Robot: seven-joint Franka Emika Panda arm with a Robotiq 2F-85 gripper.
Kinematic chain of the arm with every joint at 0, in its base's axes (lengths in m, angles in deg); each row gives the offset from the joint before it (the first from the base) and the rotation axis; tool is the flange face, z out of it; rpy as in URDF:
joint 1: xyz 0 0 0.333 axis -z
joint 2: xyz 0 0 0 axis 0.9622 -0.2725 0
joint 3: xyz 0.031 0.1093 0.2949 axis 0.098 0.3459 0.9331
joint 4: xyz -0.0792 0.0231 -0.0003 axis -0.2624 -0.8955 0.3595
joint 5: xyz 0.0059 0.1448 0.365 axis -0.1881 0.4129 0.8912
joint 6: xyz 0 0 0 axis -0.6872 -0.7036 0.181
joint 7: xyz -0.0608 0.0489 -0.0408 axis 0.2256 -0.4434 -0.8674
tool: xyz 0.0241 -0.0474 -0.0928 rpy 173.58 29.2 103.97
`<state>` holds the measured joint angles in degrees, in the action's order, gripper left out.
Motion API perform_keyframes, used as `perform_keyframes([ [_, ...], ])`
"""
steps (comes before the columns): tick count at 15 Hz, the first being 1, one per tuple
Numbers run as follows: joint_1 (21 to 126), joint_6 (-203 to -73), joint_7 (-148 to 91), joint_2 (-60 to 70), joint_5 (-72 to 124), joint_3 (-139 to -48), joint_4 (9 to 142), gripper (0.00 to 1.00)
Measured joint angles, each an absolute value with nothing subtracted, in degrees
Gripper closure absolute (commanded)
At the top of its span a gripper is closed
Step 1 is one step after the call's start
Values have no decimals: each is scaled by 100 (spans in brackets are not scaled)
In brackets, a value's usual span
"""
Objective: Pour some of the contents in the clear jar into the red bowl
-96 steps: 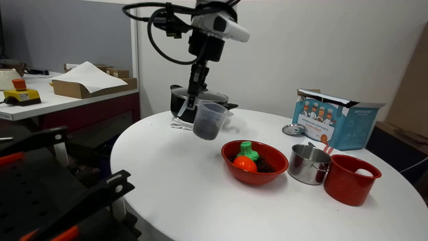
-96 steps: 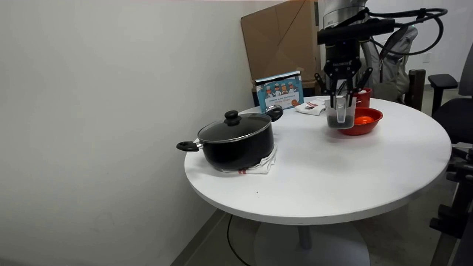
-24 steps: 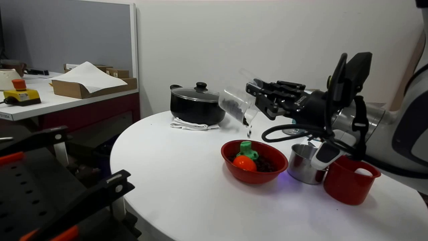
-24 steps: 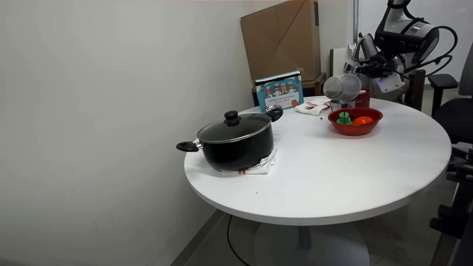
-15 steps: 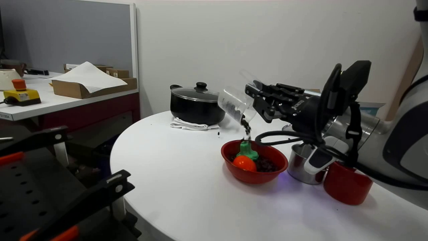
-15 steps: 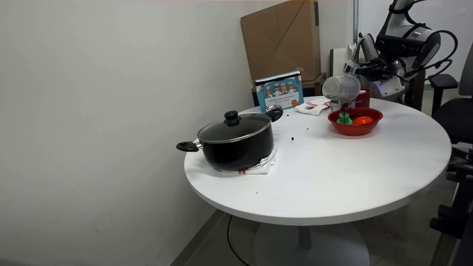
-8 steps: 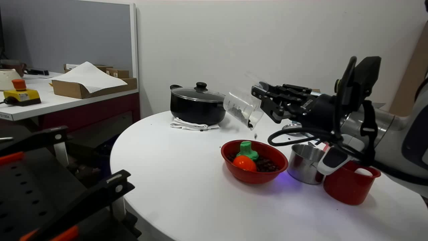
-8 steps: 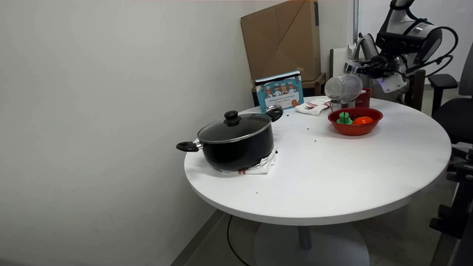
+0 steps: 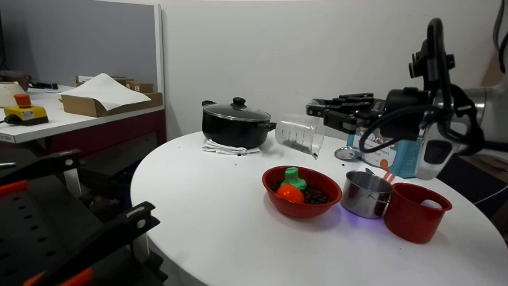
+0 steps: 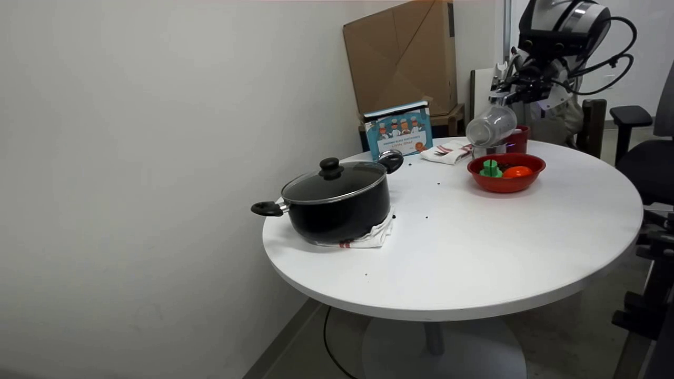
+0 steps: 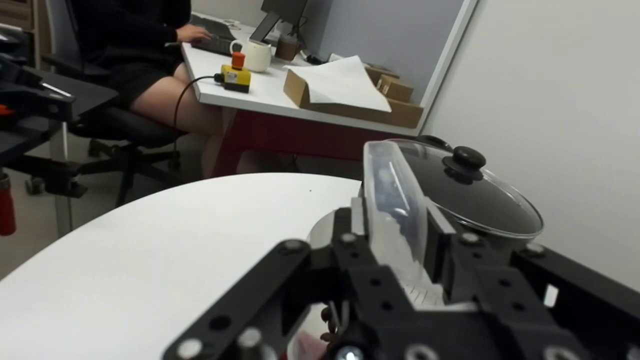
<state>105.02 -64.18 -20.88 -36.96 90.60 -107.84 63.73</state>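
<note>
My gripper [image 9: 316, 108] is shut on the handle of the clear jar [image 9: 286, 131], held in the air behind and above the red bowl [image 9: 299, 210]. In the wrist view the handle [image 11: 392, 185] stands between the pads of the gripper [image 11: 392, 225]. The jar lies tilted on its side, mouth lower and to the right; it also shows in an exterior view [image 10: 487, 129]. A little dark material [image 9: 294, 145] remains along its lower wall. The red bowl, also in an exterior view [image 10: 505, 185], holds dark bits [image 9: 316, 196], a green piece [image 9: 293, 178] and an orange piece [image 9: 290, 194].
A metal cup [image 9: 363, 200] and a deeper red container [image 9: 412, 222] stand right beside the bowl. A lidded black pot [image 9: 234, 133] stands behind. A blue box [image 9: 412, 157] and small lid [image 9: 347, 153] lie back right. A few dark bits [image 10: 426, 217] lie on the table.
The jar went from upright near the pot to tilted by the bowl. Dark bits fell into the bowl, some onto the table. In the last half second it turned back nearer level and the stream stopped.
</note>
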Motion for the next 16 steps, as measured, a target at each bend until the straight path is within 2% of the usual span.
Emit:
perform_keyframes([
  [8, 9387, -7325, -2091, -2619, 7403, -10854, 6685, 88],
  [16, 8092, -9221, -1768, -1098, 5369, -10624, 8268, 88],
])
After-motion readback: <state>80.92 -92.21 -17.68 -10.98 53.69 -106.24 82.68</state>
